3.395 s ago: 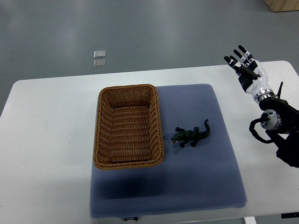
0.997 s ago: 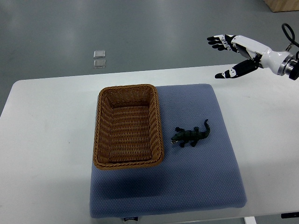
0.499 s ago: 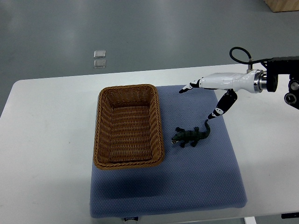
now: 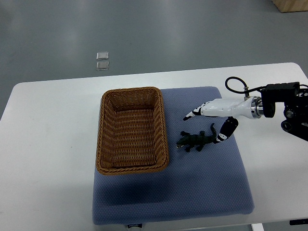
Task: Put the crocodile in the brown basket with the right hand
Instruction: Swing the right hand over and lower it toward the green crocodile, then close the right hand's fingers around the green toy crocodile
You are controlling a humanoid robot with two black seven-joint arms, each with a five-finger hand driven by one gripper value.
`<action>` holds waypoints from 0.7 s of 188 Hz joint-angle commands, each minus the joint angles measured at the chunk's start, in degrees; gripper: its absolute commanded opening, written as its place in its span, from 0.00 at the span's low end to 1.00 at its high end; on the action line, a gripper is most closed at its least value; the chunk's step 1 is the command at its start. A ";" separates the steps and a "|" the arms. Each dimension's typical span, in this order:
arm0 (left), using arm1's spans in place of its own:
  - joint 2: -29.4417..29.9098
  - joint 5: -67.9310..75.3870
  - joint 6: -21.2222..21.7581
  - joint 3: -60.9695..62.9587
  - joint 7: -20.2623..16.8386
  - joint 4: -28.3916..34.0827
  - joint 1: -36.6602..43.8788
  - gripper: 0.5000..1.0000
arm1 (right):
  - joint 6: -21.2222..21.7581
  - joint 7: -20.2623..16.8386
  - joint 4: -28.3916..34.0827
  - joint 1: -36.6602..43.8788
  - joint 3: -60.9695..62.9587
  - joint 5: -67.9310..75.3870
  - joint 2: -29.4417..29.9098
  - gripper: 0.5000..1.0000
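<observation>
A small dark green toy crocodile [image 4: 196, 139] lies on the blue mat [image 4: 202, 187], just right of the brown wicker basket [image 4: 132, 129], its head towards the basket. My right hand [image 4: 204, 126] reaches in from the right edge and hovers over the crocodile, open. Its long fingers [image 4: 192, 113] point left above the toy's back side, and the thumb [image 4: 225, 132] hangs down by the tail. It holds nothing. The basket is empty. The left arm does not show.
The mat lies on a white table [image 4: 48, 144] and the basket stands on the mat's left part. Two small clear squares [image 4: 102, 60] lie on the grey floor beyond the table's far edge.
My right hand has come down and nearer, from above the mat's far edge to just over the crocodile. The crocodile and basket have not moved.
</observation>
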 commanded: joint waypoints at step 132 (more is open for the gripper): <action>0.00 0.00 -0.01 0.00 0.00 -0.02 0.00 1.00 | -5.81 -1.67 -1.58 -4.28 -1.23 -3.05 2.82 0.81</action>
